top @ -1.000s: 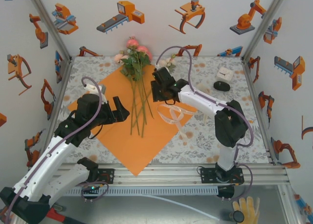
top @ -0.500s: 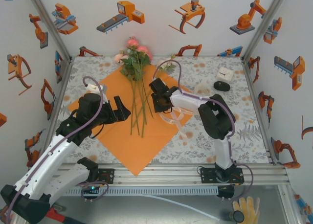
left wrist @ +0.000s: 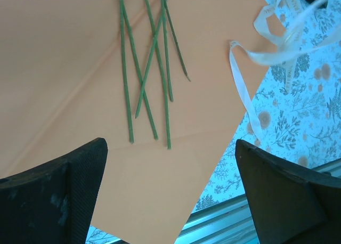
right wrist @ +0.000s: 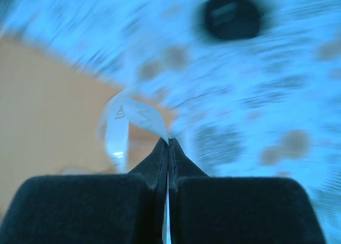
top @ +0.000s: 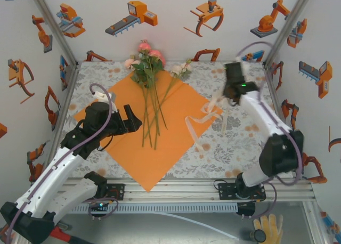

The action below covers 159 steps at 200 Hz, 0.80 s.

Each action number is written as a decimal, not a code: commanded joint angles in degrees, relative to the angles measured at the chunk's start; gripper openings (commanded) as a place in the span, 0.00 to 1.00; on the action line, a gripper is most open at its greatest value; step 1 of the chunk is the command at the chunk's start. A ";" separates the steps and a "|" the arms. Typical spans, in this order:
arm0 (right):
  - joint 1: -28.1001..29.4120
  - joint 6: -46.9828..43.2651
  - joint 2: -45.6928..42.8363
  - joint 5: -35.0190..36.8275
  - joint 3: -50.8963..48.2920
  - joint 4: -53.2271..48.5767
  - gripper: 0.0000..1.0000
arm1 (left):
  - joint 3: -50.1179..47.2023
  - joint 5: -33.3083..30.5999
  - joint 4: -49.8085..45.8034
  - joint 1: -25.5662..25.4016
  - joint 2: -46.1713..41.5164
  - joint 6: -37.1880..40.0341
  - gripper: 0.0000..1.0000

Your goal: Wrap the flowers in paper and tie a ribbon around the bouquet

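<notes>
One surface [top: 240,143], covered in a grey-and-orange floral print, carries everything. One sheet of orange paper [top: 160,148] lies flat on it, turned like a diamond with one corner pointing at my bases. One bunch of flowers [top: 149,68] lies on the paper's far half, its pink and cream blooms past the far corner and its stems running back toward me. One cream-headed stem slants off to the right of the rest. In my left wrist view I count about six stem ends, some crossing. One ribbon [top: 200,116], cream and loopy, drapes over the paper's right corner and onto the print. One end of it rises to my right end effector [top: 228,97], whose two fingers are pressed together on it above the far right of the surface. My left end effector [top: 132,119] hovers over the paper's left half beside the stems, its two fingers wide apart and gripping nothing. One small dark round thing [right wrist: 232,16] shows blurred beyond the ribbon.
</notes>
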 commanded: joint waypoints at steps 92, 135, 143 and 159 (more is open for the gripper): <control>-12.19 -16.08 -12.55 11.88 32.01 -10.79 0.00 | 0.10 0.42 0.91 0.06 1.63 -0.93 0.97; -12.19 -8.52 -11.60 3.70 22.05 -10.78 0.00 | -0.81 0.50 3.12 0.05 2.80 -1.95 0.97; -12.19 -5.98 -12.15 0.72 15.98 -9.12 0.00 | -0.81 0.02 2.71 0.10 2.69 -2.23 0.97; -12.19 -1.01 -11.80 -3.98 3.40 -4.58 0.03 | -1.39 0.31 2.75 0.12 1.76 -2.39 0.97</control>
